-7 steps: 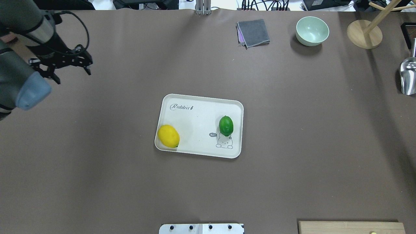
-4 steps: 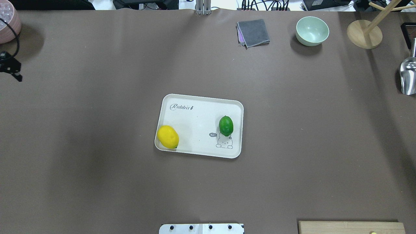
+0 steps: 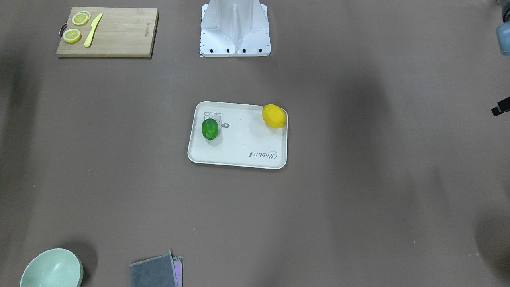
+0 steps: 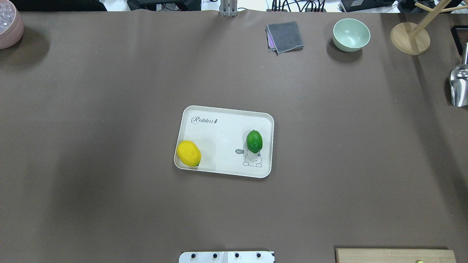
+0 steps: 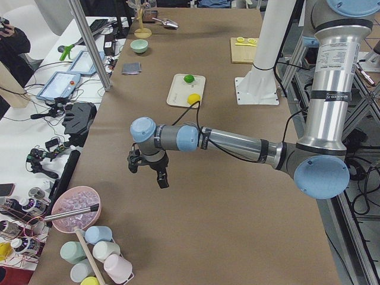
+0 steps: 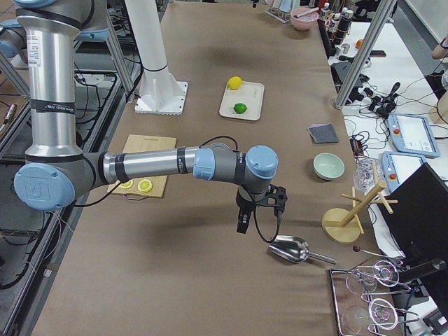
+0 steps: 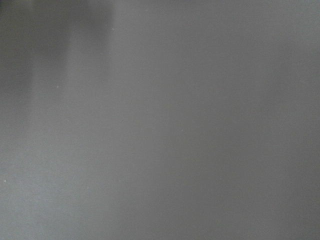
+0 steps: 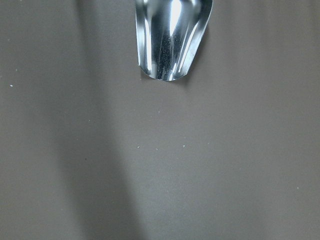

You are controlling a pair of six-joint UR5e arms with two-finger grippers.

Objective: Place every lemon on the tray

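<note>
The cream-white tray (image 4: pixel 226 138) lies mid-table and also shows in the front view (image 3: pixel 247 143). The yellow lemon (image 4: pixel 188 153) rests in the tray's near-left corner against the rim. The green lemon (image 4: pixel 254 141) rests on the tray's right part by the cartoon drawing. Both also show in the front view, yellow (image 3: pixel 274 116) and green (image 3: pixel 210 129). My left gripper (image 5: pixel 147 175) hovers far off to the table's left, empty. My right gripper (image 6: pixel 257 213) hovers far right, near the scoop, empty. Both grippers are wide open.
A wooden cutting board (image 3: pixel 119 32) with lemon slices and a yellow knife sits by the robot base (image 3: pixel 235 28). A mint bowl (image 4: pixel 351 34), a grey cloth (image 4: pixel 285 36), a wooden rack (image 4: pixel 409 38), a metal scoop (image 4: pixel 459 86) and a pink bowl (image 4: pixel 9 23) stand along the table's edges.
My left arm and gripper have drawn back to the left, out of the overhead view. The yellow lemon has settled slightly leftward on the tray. The green lemon has not moved.
</note>
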